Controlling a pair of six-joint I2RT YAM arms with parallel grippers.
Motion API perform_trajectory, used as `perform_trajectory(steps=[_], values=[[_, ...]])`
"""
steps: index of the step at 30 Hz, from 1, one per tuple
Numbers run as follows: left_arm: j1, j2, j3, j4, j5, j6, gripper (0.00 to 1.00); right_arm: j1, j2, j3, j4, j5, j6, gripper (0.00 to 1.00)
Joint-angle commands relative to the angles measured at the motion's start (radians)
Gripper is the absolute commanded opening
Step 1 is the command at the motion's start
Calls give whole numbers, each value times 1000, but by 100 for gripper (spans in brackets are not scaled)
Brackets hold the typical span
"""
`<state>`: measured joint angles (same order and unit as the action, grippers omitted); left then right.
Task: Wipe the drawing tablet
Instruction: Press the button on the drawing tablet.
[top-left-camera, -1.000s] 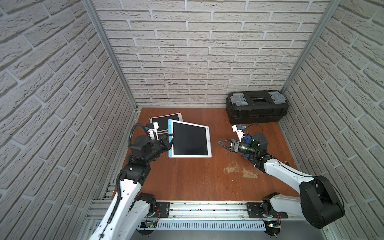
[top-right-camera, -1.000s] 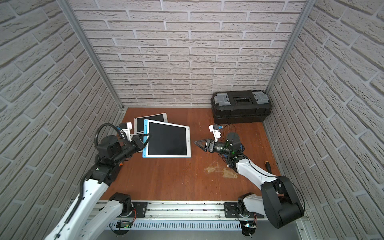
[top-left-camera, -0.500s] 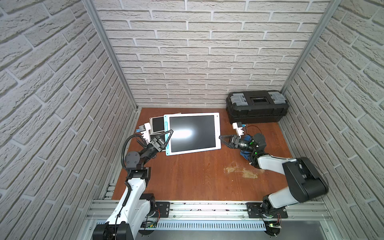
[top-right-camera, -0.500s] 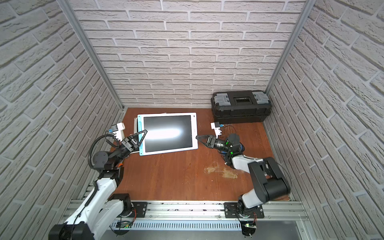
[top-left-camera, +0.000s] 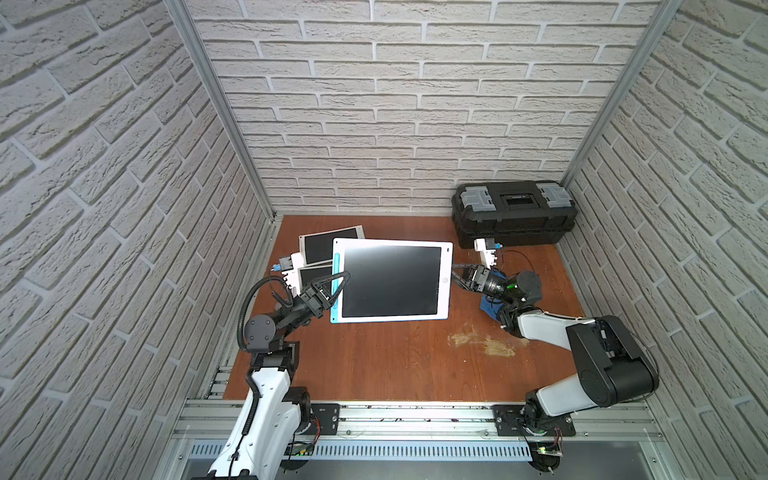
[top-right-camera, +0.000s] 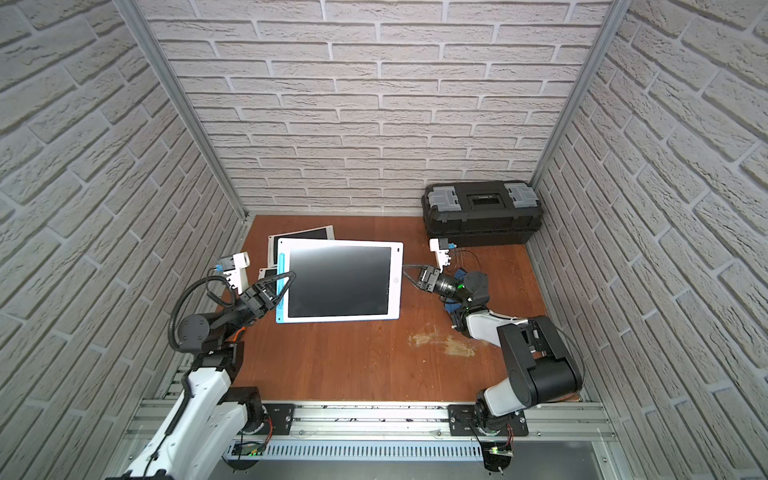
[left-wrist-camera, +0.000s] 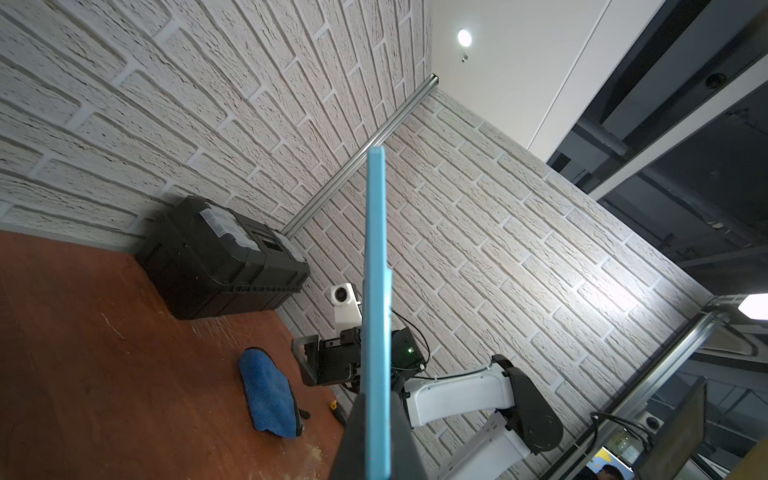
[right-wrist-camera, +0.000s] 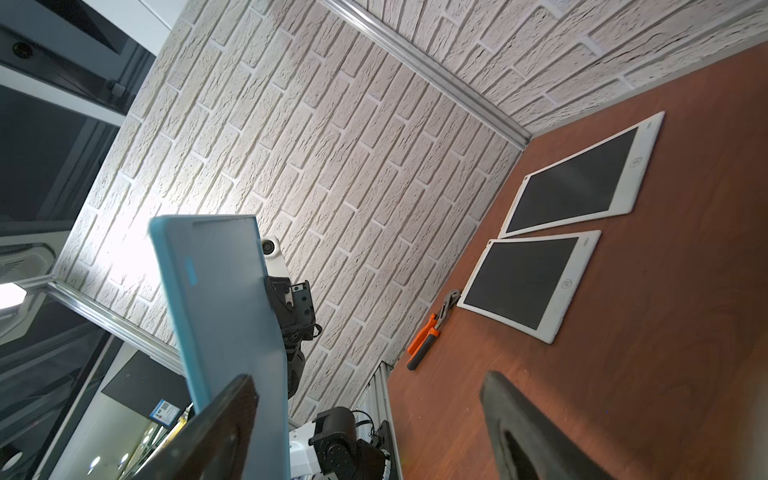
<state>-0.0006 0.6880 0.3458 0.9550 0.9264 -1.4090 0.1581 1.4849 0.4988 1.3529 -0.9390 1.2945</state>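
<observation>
- The left arm (top-left-camera: 266, 395) and right arm (top-left-camera: 559, 395) wear white shells between black, rounded joint housings.
- A ribbed black cable (top-left-camera: 243, 311) arcs off the left arm.
- The left end effector (top-left-camera: 343, 277) and right end effector (top-left-camera: 454, 273) are black, with open triangular fingers.
- White camera mounts (top-left-camera: 484, 251) with blue plugs top both wrists.
- A green light (top-left-camera: 508, 286) glows on the right wrist.
- Black base plates (top-left-camera: 328, 415) sit on a silver rail (top-left-camera: 415, 419).

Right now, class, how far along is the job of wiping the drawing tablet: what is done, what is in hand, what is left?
Done: the left gripper, shut on the blue edge of the drawing tablet, holds it clear of the table. In hand: the right gripper stands open at the opposite edge, not closed on it. Left: the blue cloth lies ungripped on the table, so no wiping has started.
</observation>
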Motion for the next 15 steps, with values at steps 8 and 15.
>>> perform_trajectory(steps=[8, 15], values=[[1, -31, 19, 17, 25, 4, 0, -25, -161, -55, 55, -35, 54, 74], [-9, -25, 28, 18, 26, 0, 0, 90, -141, -26, 31, -65, 31, 68]])
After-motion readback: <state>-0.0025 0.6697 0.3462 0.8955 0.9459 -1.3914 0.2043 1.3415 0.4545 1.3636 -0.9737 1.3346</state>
